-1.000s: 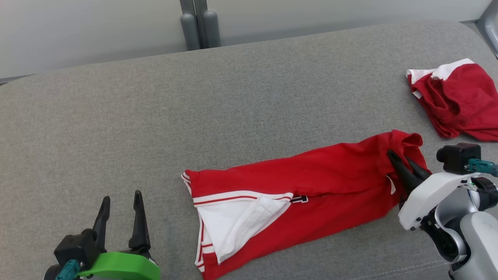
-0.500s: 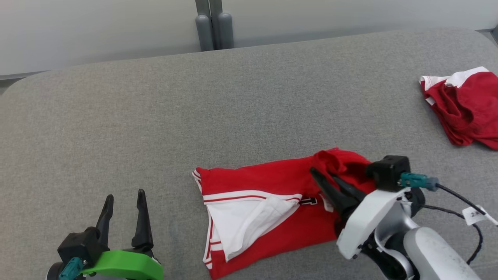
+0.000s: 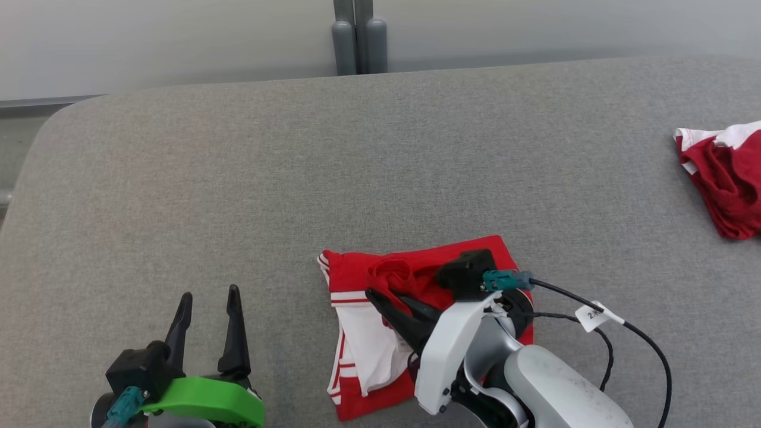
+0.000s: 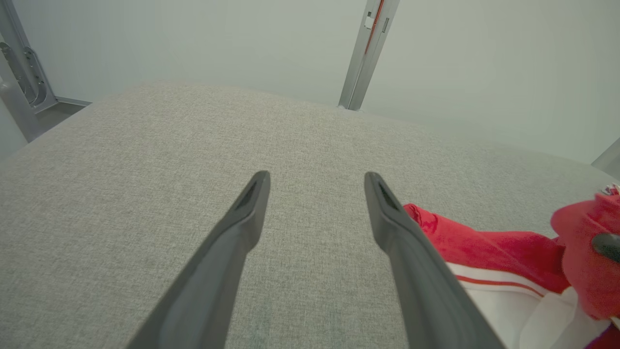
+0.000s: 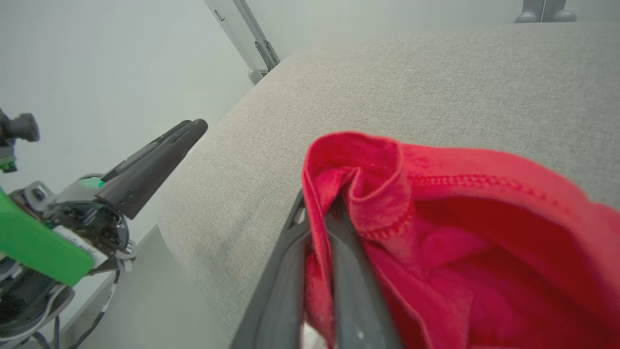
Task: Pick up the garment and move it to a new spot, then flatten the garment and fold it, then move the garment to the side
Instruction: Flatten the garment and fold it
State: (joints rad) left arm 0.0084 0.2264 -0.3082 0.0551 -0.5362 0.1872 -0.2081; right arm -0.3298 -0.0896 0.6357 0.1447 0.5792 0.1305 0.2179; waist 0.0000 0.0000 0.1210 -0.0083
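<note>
Between the right pincer's [image 3: 385,295] two dark tapered fingers, shut tight, sits a bunched fold of the soft red-and-white garment [image 3: 410,266], doubled over on coarse grey weave [image 3: 297,178]. Left pincer [image 3: 210,292] gapes, empty. One other crumpled red garment [image 3: 728,178] lies well beyond the right pincer.

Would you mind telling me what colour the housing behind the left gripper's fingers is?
Bright green housing, behind the left gripper; clearest in the head view.
</note>
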